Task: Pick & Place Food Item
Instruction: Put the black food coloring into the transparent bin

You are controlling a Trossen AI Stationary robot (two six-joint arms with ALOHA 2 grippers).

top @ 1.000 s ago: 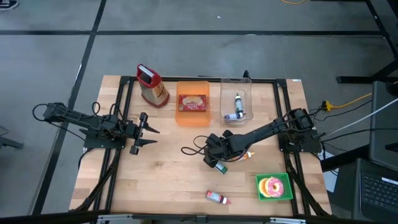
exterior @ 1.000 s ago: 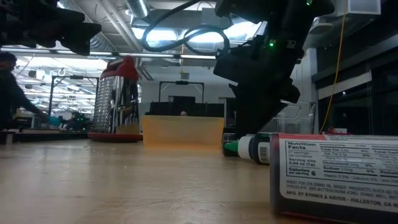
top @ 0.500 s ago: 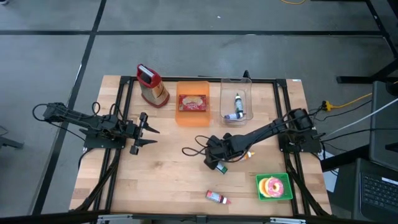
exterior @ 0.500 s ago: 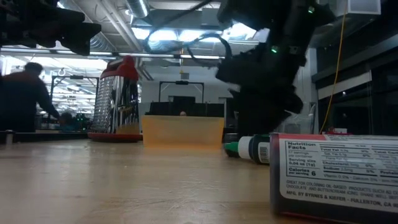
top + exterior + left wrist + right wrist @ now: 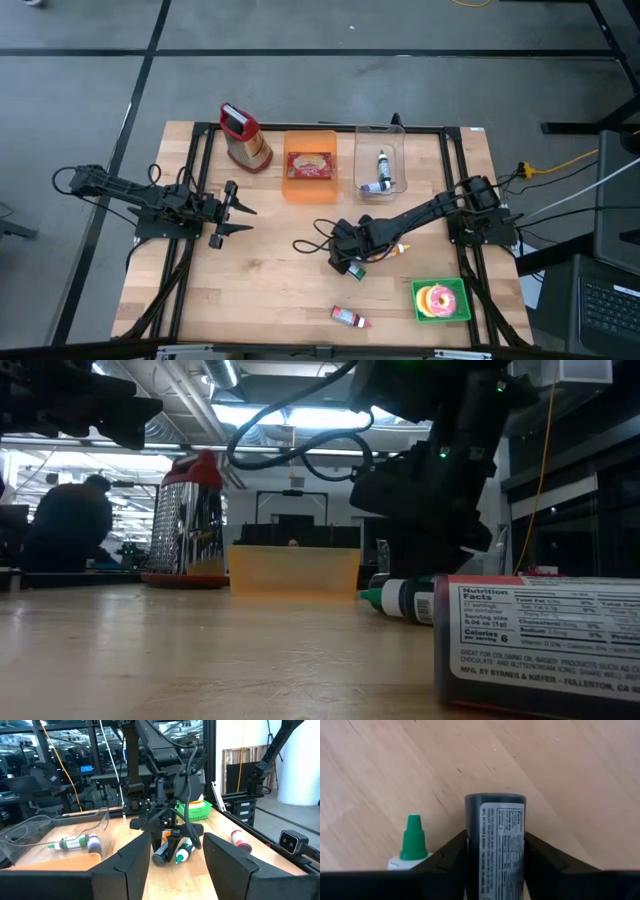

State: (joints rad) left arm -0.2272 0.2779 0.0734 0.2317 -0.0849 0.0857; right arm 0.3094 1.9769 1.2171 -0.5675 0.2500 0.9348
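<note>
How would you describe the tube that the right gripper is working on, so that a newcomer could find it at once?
Start at the orange bin at the table's far edge and come toward the table's middle, where the right gripper points down. Between its fingers lies a dark tube with a white printed label. Its neighbour, a white bottle, has a green tip instead.

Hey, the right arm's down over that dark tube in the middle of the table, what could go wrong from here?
The right tool straddles the dark tube, and the wrist view shows only the tube's far end ahead of the fingers; it may tilt or slip out on lifting.

A green-capped bottle lies right beside one finger, so it could be nudged or pinched along with the tube.
</note>
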